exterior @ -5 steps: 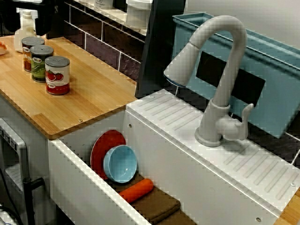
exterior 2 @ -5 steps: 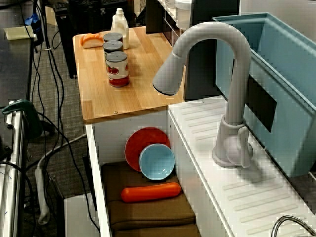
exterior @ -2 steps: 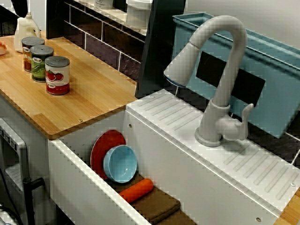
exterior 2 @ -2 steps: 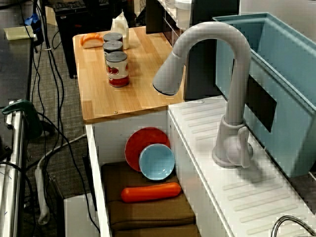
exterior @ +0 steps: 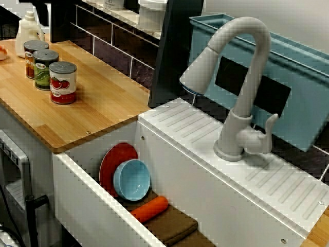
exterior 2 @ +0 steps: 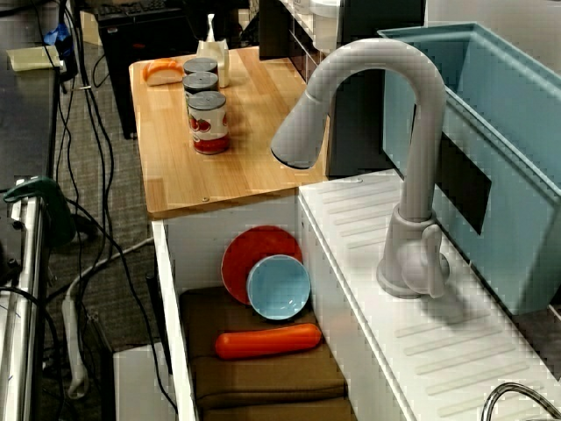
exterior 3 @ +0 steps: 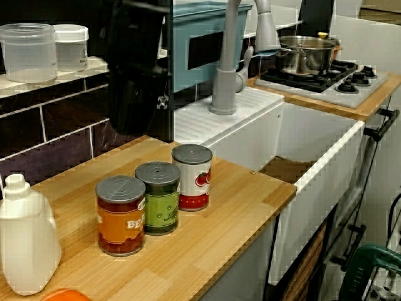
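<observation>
Pincer [exterior: 40, 9] is only partly in frame: a dark shape at the top edge of the view from the sink end, off to the side of the white bottle [exterior: 26, 35]. Can't tell whether it's released or clenched. The fingers are cut off or too dark in both views from that end. It shows as a large dark shape at the top of the low view along the surface.

The white bottle stands upright at the far end of the wooden surface [exterior: 97, 103], away from the sink. Near it is the orange-label can [exterior 3: 120, 214], with a small gap between them.

The can row runs from there toward the sink: green-label can [exterior 3: 158, 197], then tomato can [exterior 3: 192, 177]. All are upright and packed close. An orange item [exterior 2: 164, 70] lies at the bottle's end of the surface, just beside the row.

The sink [exterior: 92, 200] holds a red plate [exterior: 114, 157] leaning on the end wall, with a blue bowl [exterior: 132, 179] tilted against it. An orange carrot-like piece [exterior: 149, 208] lies on a brown cloth [exterior: 175, 227]. The grey faucet [exterior: 241, 87] is behind the sink, with a blue bin [exterior: 298, 98] behind that.
</observation>
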`<action>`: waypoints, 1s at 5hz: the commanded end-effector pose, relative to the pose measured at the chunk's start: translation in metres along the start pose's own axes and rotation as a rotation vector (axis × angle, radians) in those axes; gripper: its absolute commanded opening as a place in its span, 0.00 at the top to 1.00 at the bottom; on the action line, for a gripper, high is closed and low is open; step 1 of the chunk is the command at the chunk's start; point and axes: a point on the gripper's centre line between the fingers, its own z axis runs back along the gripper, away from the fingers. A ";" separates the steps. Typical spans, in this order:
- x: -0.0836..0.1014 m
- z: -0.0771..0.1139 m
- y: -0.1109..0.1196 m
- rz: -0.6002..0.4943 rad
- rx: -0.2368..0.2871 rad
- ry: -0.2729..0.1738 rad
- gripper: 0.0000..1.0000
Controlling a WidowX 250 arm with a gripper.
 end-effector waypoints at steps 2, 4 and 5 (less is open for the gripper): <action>0.019 -0.004 -0.018 0.277 0.014 0.124 1.00; 0.008 -0.009 -0.010 0.315 0.004 0.134 1.00; -0.001 -0.017 -0.008 0.343 -0.004 0.119 1.00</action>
